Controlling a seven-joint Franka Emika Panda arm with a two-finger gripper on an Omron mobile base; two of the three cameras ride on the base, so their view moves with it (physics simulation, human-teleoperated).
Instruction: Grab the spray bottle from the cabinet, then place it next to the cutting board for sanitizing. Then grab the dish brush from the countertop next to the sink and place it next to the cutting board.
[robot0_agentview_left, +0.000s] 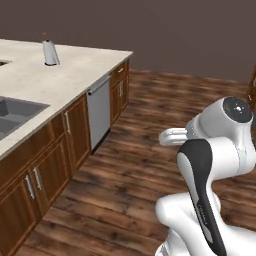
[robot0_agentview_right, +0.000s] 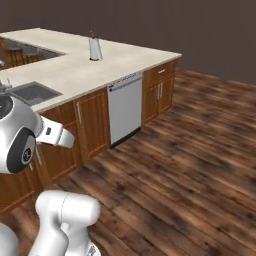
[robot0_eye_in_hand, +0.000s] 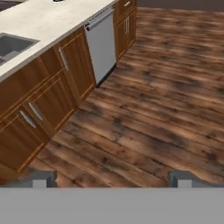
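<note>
My gripper (robot0_eye_in_hand: 111, 181) is open, its two dark fingertips (robot0_eye_in_hand: 39, 179) wide apart over the wooden floor with nothing between them. The beige speckled countertop (robot0_agentview_left: 60, 80) (robot0_agentview_right: 100, 70) (robot0_eye_in_hand: 48, 22) runs along the left over brown wooden drawers. The dark recessed sink (robot0_agentview_left: 15, 112) (robot0_agentview_right: 30, 92) (robot0_eye_in_hand: 11, 43) is set into it, well ahead and to the left of the hand. The spray bottle, the cabinet, the cutting board and the dish brush are out of view.
A grey metal dishwasher front (robot0_agentview_left: 99, 112) (robot0_agentview_right: 125, 107) (robot0_eye_in_hand: 101, 43) sits under the counter near its corner. A white paper towel roll on a holder stands on the counter's far part. Dark wooden floor (robot0_eye_in_hand: 153, 100) stretches open to the right.
</note>
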